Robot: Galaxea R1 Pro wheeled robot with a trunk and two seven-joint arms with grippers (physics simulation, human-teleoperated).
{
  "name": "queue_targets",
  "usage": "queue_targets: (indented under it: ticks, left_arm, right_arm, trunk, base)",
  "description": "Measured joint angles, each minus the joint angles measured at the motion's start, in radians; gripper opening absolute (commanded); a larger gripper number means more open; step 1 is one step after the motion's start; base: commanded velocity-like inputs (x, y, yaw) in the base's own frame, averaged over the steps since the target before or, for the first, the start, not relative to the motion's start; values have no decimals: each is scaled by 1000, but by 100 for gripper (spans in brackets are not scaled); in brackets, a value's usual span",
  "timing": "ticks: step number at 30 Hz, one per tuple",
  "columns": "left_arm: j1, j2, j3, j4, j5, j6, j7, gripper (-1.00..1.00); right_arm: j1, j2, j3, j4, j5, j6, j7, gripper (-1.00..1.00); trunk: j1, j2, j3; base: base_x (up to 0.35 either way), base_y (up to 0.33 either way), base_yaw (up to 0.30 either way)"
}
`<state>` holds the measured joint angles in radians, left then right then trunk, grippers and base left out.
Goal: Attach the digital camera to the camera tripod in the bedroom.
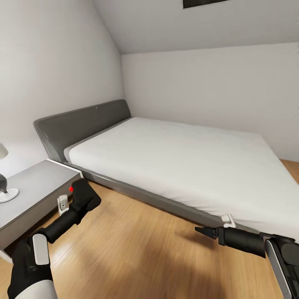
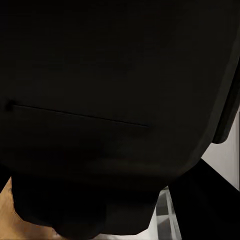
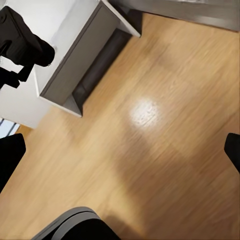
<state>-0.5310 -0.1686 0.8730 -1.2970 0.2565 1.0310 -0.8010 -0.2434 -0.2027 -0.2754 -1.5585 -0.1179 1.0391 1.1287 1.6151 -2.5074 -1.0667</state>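
Digital camera (image 1: 84, 195) — black, chunky, red button showing — held above wood floor beside grey nightstand, near bed.

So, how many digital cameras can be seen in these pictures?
1. The digital camera is held in the left gripper, in the air beside the grey nightstand, above the wood floor. Others may be hidden outside the views.

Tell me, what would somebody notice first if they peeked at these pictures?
Probably the big grey bed with its white mattress, filling the corner against the pale walls. Next, the left gripper holding up a small black digital camera with a round red button, just in front of a grey bedside table. The right gripper hangs open over the light wood floor near the bed's foot.
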Motion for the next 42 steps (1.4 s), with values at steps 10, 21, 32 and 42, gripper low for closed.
queue_targets:
  ticks: [10,21,32,42]
  left_arm:
    - [0,0,-1,1,14,0,-2,-100]
    - [0,1,0,2,17,0,-2,-100]
    - [0,6,-3,67,7,-4,3,-100]
    - [0,9,-4,100,12,-4,5,-100]
  right_arm:
    - [0,1,-2,0,-3,0,2,100]
    - [0,0,0,0,-3,1,3,100]
    - [0,3,5,0,0,-2,-2,100]
    - [0,3,6,3,2,-5,-6,100]
  trunk:
    - [-4,2,39]
    - [-9,5,81]
    - [-14,8,124]
    - [-49,70,156]
  base:
    - [0,0,0]
    - [0,0,0]
    - [0,0,0]
    - [0,0,0]
